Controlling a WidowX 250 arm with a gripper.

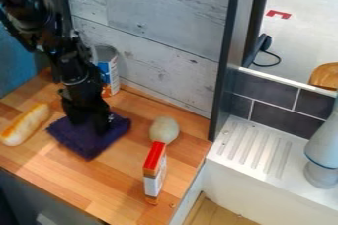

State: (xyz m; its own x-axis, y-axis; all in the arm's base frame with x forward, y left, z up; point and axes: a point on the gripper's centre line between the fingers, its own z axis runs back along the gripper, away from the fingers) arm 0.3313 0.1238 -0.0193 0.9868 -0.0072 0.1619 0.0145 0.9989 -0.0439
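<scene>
Comes in from the upper left and hangs down with a black gripper (91, 124) low over the folded, dark purple fabric cloth (84, 146), right at the upper part of the cloth. Cannot tell, with so much black against dark fabric, how far open at the tip, or whether gripping any of the cloth. Lies flat, in the case of the cloth, on the light brown wooden counter (69, 182), left of the middle. Placed to the left of the cloth, on the same counter: a long, golden-brown and cream bread-like piece (26, 124), set at a slant. Standing behind the gripper, close to the whitewashed grey plank wall (155, 29): a cylindrical can with a white, blue and orange label (112, 73). Resting to the right of the cloth: a rounded, pale beige-green object (163, 131). Standing upright in front of that object, nearer to the camera: a narrow carton with a red top and white and orange sides (153, 177). Set beyond the counter's right edge, past a dark upright post (226, 66): a white ridged drainboard (254, 151), below dark grey tiles (274, 100) with pale joints, and beside a smooth, light grey rounded fixture (323, 150).
</scene>
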